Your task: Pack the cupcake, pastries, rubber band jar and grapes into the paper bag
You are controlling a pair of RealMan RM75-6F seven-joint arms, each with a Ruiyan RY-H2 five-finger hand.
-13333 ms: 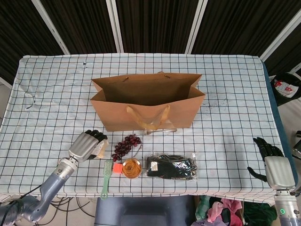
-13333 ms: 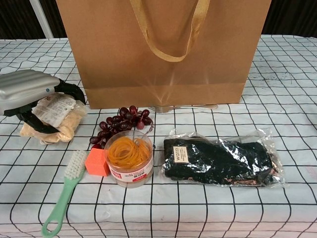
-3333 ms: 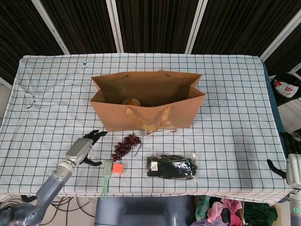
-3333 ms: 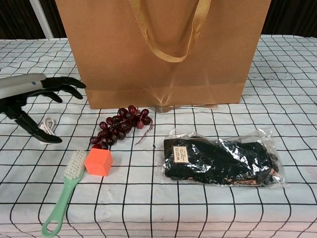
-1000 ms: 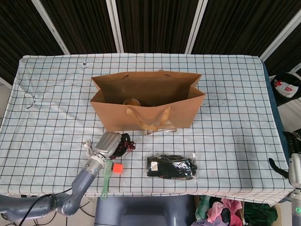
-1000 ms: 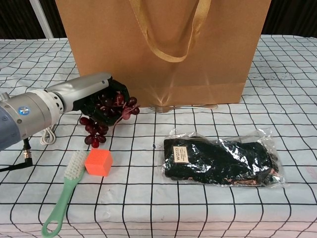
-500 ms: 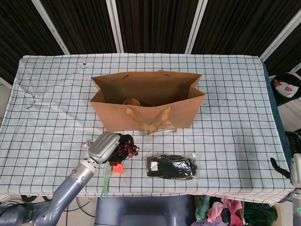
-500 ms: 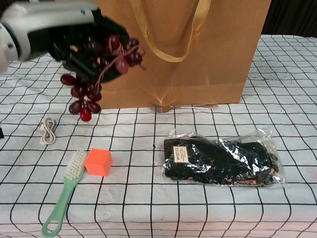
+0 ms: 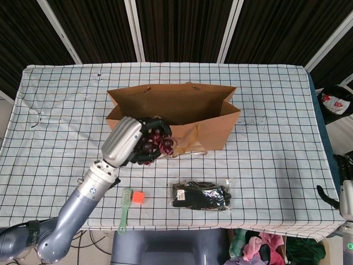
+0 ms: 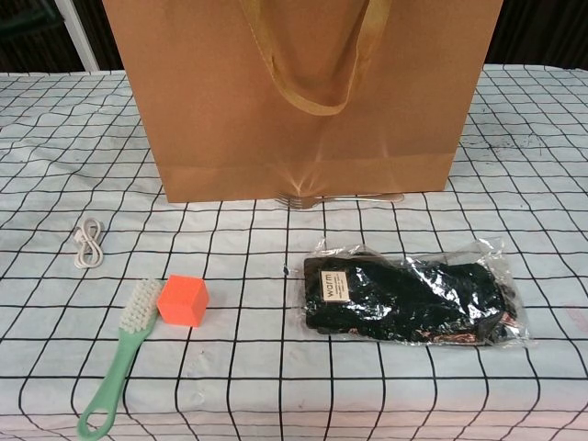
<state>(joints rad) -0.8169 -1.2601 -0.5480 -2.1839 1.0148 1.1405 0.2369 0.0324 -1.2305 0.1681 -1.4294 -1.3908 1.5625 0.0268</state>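
Note:
My left hand is raised in front of the brown paper bag and grips the bunch of dark red grapes. The grapes hang just before the bag's front wall, near its left half and a little below the rim. The bag stands open at the table's middle. In the chest view only the bag's front wall and handle show; a bit of my left hand shows at the top left corner, but not the grapes. My right hand shows partly at the lower right edge, off the table, holding nothing.
In front of the bag lie a green brush, an orange cube, a small white cable, a packet of black gloves and a fork at the bag's foot. A checked cloth covers the table.
My left hand has lifted the grapes from table height up to the bag's front wall and out of the chest view. The right hand has moved a little.

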